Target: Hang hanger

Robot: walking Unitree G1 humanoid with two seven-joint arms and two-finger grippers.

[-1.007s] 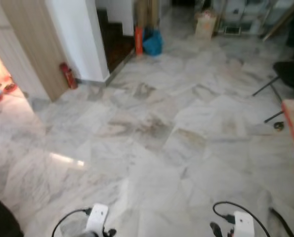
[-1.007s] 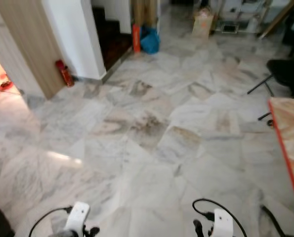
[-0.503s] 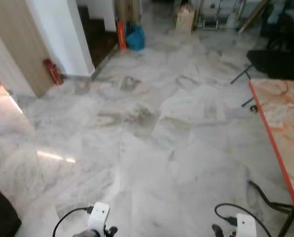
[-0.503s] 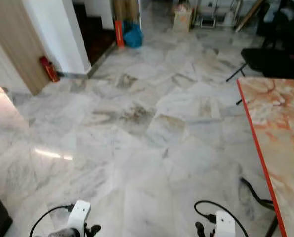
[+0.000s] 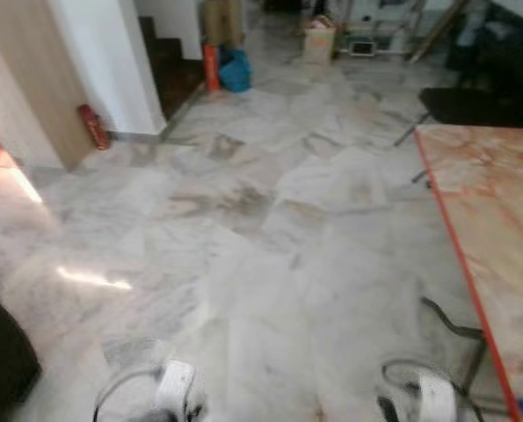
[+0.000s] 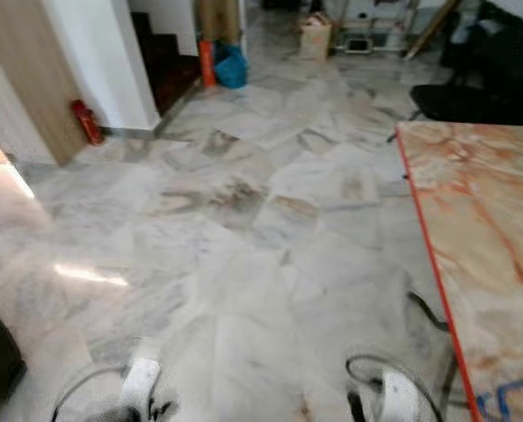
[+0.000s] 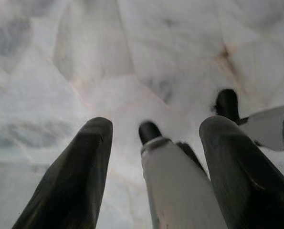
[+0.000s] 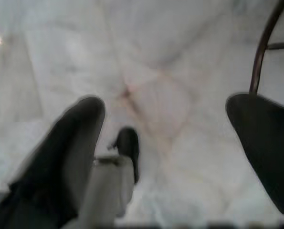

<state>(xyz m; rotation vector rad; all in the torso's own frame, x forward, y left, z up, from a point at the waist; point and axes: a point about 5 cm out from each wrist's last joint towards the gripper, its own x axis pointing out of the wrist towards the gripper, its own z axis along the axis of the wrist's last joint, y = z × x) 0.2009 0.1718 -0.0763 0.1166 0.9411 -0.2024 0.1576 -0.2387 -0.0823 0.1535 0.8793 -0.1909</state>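
Both head views look forward and down from standing height across the marble floor [image 5: 270, 229], sharing the red fire extinguisher [image 6: 86, 121], the blue bag [image 5: 236, 72] and the tabletop [image 6: 476, 255] at the right. Each wrist view looks steeply down along its own black fingers, close to the same floor.

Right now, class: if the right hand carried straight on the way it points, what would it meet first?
Most likely the marble floor: the right hand, fingers apart and holding nothing, points down at bare tiles. A thin dark metal leg stands off to one side, apparently clear of that line.
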